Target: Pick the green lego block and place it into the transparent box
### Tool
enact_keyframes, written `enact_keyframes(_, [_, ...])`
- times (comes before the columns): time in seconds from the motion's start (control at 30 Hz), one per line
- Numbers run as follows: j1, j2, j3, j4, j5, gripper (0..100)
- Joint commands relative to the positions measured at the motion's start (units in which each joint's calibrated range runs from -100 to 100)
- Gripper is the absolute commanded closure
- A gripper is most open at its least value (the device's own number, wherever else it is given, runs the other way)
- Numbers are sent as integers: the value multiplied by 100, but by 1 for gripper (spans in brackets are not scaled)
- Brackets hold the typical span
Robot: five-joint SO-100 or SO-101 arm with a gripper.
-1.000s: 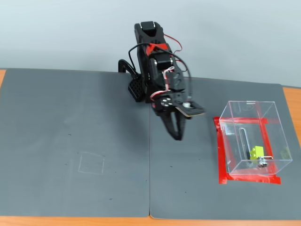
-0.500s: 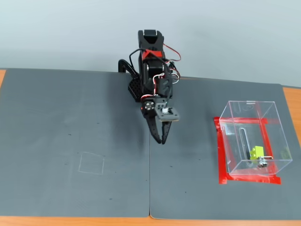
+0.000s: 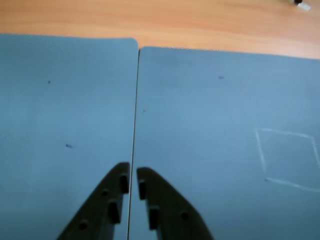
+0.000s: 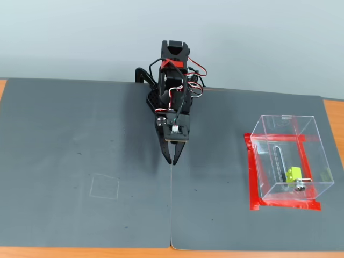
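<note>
The green lego block [image 4: 292, 173] lies inside the transparent box [image 4: 288, 156], near its front wall beside a small metal fitting. The box stands on a red tape outline at the right of the fixed view. My gripper [image 4: 171, 159] hangs over the seam between the two grey mats, well to the left of the box. In the wrist view the gripper [image 3: 133, 176] has its two dark fingers nearly together with nothing between them. The block and box are out of the wrist view.
Two grey mats [image 4: 80, 161] cover a wooden table [image 3: 150, 20]. A faint chalk square [image 4: 104, 187] is drawn on the left mat; it also shows in the wrist view [image 3: 290, 157]. The arm's base [image 4: 172, 80] stands at the back centre.
</note>
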Motion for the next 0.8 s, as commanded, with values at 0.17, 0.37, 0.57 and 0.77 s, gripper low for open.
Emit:
enact_keyframes(0.17, [45,-85,27,811,-14,98])
enact_keyframes(0.37, [-14,-77,27,811,38,98])
enact_keyframes(0.57, [-14,-77,27,811,38,98])
enact_keyframes(0.77, [-14,-77,27,811,38,98])
